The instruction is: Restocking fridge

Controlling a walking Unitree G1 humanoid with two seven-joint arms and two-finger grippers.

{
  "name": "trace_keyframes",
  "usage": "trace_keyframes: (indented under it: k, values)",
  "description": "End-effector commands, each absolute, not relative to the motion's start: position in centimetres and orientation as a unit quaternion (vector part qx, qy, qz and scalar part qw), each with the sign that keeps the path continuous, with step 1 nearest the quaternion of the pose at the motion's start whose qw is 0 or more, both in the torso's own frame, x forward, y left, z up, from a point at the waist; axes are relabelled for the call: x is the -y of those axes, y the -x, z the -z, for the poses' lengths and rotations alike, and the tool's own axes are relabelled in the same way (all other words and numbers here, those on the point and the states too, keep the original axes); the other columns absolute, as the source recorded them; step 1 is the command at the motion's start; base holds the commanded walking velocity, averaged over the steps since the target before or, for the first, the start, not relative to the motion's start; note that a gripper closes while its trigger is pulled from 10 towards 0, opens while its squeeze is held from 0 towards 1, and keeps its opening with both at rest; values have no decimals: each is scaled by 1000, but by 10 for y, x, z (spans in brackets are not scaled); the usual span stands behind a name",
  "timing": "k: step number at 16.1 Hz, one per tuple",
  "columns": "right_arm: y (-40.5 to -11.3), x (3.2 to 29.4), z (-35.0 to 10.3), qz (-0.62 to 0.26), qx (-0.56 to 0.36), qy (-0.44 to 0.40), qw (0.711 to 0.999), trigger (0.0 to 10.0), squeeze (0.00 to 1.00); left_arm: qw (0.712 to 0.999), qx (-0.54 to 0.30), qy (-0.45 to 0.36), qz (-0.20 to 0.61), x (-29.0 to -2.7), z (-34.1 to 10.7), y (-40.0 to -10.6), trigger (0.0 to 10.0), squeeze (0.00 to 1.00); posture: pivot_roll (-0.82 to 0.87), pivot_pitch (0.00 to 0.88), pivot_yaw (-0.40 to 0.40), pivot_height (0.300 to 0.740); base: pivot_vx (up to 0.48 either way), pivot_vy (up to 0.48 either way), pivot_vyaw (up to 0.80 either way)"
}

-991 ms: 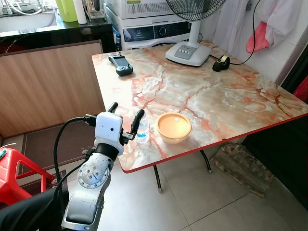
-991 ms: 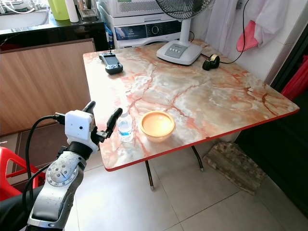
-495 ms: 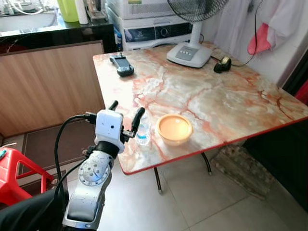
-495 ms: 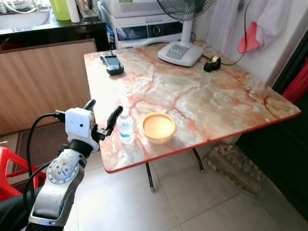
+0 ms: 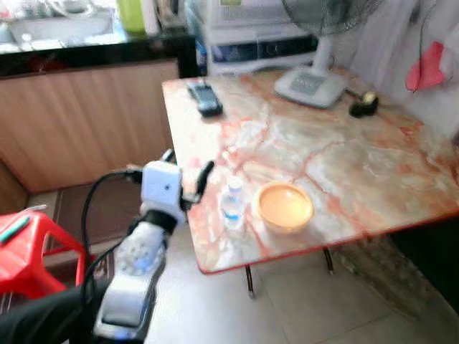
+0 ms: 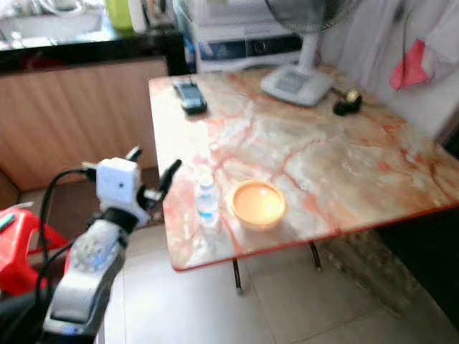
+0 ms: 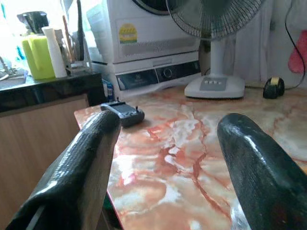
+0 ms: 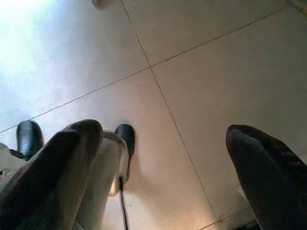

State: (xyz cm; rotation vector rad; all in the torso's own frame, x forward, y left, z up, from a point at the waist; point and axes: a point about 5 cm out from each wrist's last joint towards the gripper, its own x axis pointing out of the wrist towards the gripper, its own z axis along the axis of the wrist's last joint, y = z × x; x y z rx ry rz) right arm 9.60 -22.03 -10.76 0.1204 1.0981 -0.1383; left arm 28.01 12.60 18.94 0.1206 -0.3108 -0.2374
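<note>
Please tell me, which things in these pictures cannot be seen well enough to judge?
- Water bottle: label unreadable, both eye views are motion-blurred.
- Fan: top of its head cut by the frame edge in the left wrist view.
- Bowl: contents unclear through blur.
- Left pincer: the blur hides its gap from the bottle.

Left gripper [image 5: 185, 169] raised, jaws apart, right gripper [image 8: 158, 177] hanging, jaws apart

Bottle [image 6: 207, 203] beside bowl [image 6: 258, 203] (blurred frame)
</note>
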Motion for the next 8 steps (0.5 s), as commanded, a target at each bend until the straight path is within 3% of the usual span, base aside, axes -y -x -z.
trace_keyframes:
  k: [1, 5, 8]
  values:
    - [-100, 220, 106, 66, -515, -58, 853, 10000, 0, 980, 150, -57, 118, -128, -190, -281, 10000, 0, 174, 0, -45, 740, 300, 0, 0]
    - [-100, 221, 107, 71, -515, -61, 852, 10000, 0, 976, 151, -54, 145, -121, -192, -280, 10000, 0, 176, 0, -45, 740, 305, 0, 0]
    - [-101, 220, 106, 67, -512, -64, 854, 10000, 0, 966, 175, -54, 184, -110, -201, -275, 10000, 0, 179, 0, -45, 740, 91, 0, -750]
